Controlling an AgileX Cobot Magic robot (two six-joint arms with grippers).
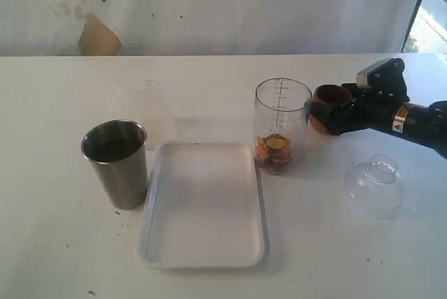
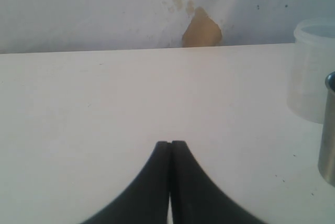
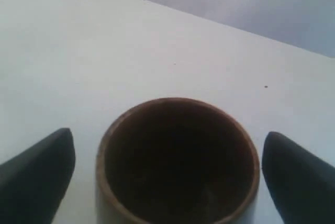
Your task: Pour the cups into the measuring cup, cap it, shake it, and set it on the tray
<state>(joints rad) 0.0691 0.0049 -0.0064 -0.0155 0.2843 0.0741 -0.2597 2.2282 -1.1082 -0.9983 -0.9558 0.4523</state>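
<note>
Your right gripper (image 3: 167,137) stands spread around the wooden cup (image 1: 331,98), just right of the measuring cup (image 1: 282,114) (fingers apparently clear of the wood); your left gripper (image 2: 170,145) is closed, empty; the steel tumbler (image 1: 117,163) stands well left.

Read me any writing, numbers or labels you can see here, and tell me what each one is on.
Nothing is legible enough to quote.
On the measuring cup: a printed graduation scale with figures, too small to read.
On the right arm: a sticker with a triangle-like sign, too small to read.
On the steel tumbler, wooden cup, tray and dome lid: no markings visible.
</note>
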